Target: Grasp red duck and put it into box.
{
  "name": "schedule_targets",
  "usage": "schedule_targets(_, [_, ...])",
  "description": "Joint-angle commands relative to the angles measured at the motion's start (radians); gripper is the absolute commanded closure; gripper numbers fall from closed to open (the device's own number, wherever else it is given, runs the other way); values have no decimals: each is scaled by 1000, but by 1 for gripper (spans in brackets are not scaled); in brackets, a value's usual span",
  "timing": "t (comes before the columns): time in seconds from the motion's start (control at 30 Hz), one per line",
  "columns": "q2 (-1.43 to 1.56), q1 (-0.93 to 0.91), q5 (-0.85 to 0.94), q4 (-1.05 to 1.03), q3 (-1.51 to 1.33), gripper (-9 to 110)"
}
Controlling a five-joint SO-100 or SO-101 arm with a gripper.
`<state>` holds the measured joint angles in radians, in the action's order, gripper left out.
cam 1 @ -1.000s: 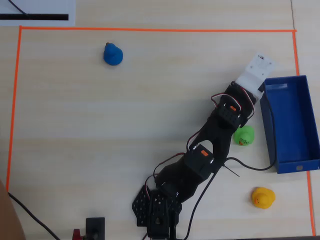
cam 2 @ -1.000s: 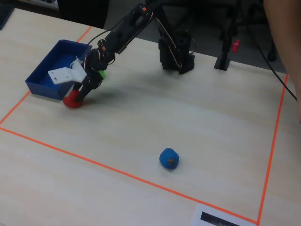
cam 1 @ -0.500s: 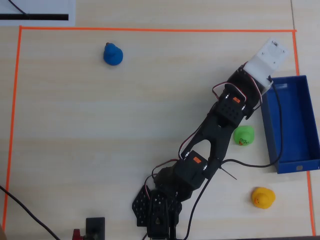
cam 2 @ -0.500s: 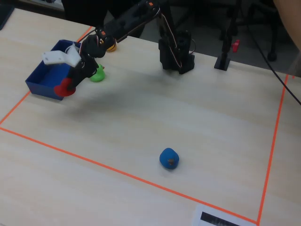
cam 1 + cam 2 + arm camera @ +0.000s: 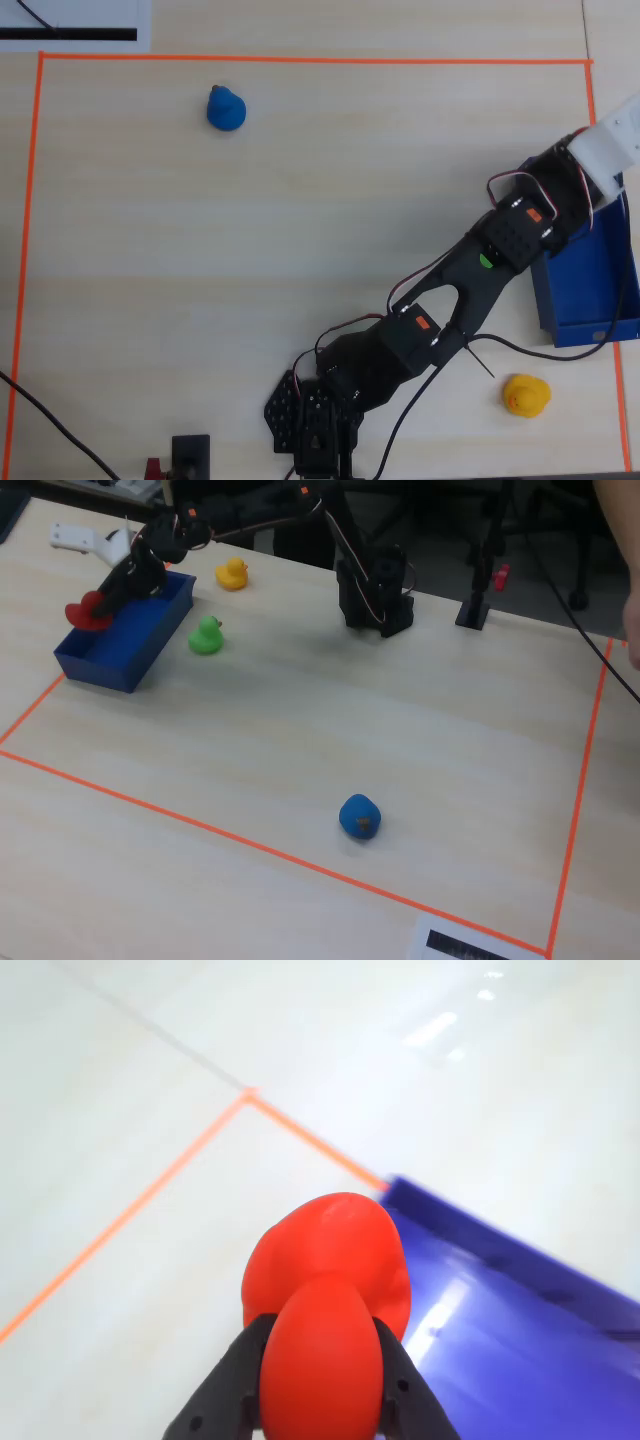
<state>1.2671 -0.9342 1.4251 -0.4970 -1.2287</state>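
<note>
Wrist view: gripper (image 5: 318, 1415) clamps red duck (image 5: 328, 1290), seemingly upright, over box (image 5: 520, 1330).

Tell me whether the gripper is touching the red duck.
Touching. The wrist view shows the gripper with both black fingers pressed against the red duck.

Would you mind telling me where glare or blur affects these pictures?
Wrist view: the pale table is washed out, with glare streaks inside the box; the red duck is soft at close range. Overhead and fixed views: evenly lit, reasonably sharp.
</note>
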Motion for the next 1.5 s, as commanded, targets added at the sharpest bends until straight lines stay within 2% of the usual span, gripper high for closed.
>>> schedule_targets(0.0, [-5, -44, 20, 0, 58, 101])
schedule_targets(0.37, [-150, -109, 61, 94, 6, 101])
schedule_targets(0.8, [-319, -114, 54, 141, 124, 101])
schedule_targets(0.87, [-321, -117, 48, 141, 127, 99])
schedule_targets(1.0, [-321, -123, 46, 120, 141, 86])
schedule_targets(1.13, [-307, -123, -12, 63, 184, 77])
schedule_targets(1.33, [-227, -117, -89, 2, 181, 73])
schedule_targets(1.47, [-107, -103, -238, -21, 161, 74])
